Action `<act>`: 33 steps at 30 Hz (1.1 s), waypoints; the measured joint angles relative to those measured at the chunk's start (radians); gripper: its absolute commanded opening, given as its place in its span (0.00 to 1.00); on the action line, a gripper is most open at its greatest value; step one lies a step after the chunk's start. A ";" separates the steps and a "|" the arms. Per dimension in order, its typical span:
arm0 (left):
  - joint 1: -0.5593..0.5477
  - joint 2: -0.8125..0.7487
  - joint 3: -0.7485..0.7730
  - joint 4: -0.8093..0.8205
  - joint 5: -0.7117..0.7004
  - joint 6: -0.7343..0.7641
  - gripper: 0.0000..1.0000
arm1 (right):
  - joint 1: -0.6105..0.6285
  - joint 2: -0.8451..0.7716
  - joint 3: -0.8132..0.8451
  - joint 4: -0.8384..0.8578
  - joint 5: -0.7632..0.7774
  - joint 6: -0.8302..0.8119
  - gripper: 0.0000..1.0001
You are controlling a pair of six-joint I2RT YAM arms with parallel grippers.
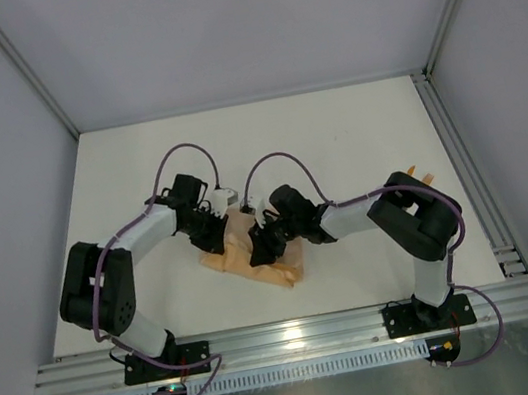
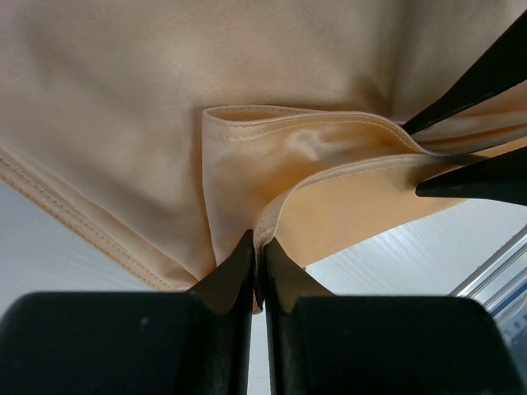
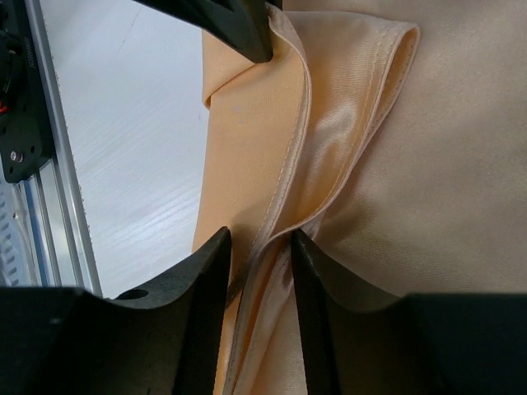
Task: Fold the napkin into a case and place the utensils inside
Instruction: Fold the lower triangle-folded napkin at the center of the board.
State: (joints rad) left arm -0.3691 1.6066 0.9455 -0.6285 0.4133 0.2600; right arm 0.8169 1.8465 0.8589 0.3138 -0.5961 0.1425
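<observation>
Folding step: the left pincer [image 2: 257, 251] is pinching the napkin [image 2: 148, 115] hem at its tips, and the right pincer [image 3: 262, 247] is spread astride that fold. Next, it likely must clamp, then the left lets go of the hem.

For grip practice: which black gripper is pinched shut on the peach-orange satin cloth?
The left gripper, jaws closed on the napkin hem; the right gripper has jaws apart, astride a fold.

No text, label or number can be read anywhere.
</observation>
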 measured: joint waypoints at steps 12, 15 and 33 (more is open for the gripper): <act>0.027 0.000 0.000 0.021 0.034 -0.037 0.43 | -0.001 0.000 -0.004 0.002 -0.020 0.005 0.06; 0.027 -0.002 0.000 0.020 0.055 -0.018 0.54 | -0.007 0.008 -0.004 0.011 -0.052 0.000 0.04; 0.133 0.061 0.091 0.046 0.273 -0.011 0.70 | -0.030 0.037 -0.002 0.008 -0.186 -0.069 0.03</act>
State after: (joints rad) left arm -0.2363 1.6676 1.0363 -0.5827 0.6865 0.2489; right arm 0.7868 1.8839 0.8566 0.3222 -0.7822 0.0734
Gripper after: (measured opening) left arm 0.630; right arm 0.038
